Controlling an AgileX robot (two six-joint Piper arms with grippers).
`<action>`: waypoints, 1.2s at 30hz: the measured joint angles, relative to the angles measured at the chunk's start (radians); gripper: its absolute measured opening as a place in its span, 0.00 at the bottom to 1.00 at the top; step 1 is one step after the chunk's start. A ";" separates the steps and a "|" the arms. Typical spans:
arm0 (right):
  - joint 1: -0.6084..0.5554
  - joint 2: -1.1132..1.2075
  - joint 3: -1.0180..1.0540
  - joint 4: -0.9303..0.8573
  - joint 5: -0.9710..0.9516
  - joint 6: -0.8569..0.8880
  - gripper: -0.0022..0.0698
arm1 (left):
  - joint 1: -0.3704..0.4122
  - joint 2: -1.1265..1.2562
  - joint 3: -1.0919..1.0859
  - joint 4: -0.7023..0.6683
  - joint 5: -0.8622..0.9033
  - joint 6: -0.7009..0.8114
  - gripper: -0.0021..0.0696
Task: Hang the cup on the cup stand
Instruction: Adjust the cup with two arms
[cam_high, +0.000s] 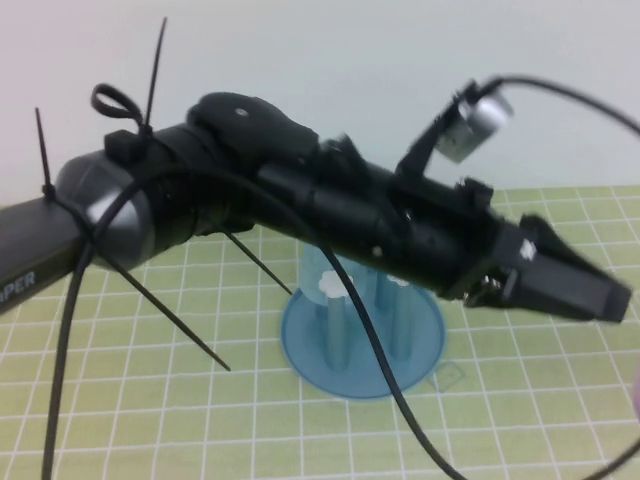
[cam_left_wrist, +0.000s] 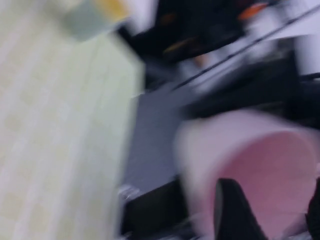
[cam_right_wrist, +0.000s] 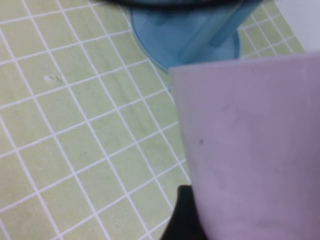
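The pale pink cup (cam_right_wrist: 250, 150) fills the right wrist view, with one black finger (cam_right_wrist: 184, 217) against its side. My right gripper (cam_right_wrist: 250, 225) is shut on it, high up and well to the right of the blue cup stand (cam_right_wrist: 185, 35). In the high view only a pink sliver (cam_high: 637, 400) shows at the right edge. The stand (cam_high: 360, 335) sits mid-table, its pegs and a white cap (cam_high: 328, 285) partly hidden by my left arm. My left gripper (cam_high: 575, 290) hovers high at the right. In the blurred left wrist view it (cam_left_wrist: 272, 215) is open and empty, above the cup's mouth (cam_left_wrist: 270, 165).
My left arm (cam_high: 300, 200) with its cables crosses the high view and hides much of the table. A pale blue shape (cam_high: 322, 265) stands on the stand behind it. The green grid mat (cam_high: 150, 400) covers the table. A blurred pale object (cam_left_wrist: 92, 17) shows in the left wrist view.
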 joint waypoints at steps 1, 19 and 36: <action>0.000 0.000 0.000 -0.014 -0.001 0.022 0.85 | -0.002 0.000 0.000 -0.038 0.022 0.026 0.47; 0.000 0.000 0.000 -0.154 -0.039 0.270 0.85 | -0.127 0.000 0.000 -0.029 -0.147 0.205 0.47; 0.000 0.000 0.000 -0.196 -0.027 0.297 0.84 | -0.291 0.002 0.000 0.104 -0.382 0.397 0.47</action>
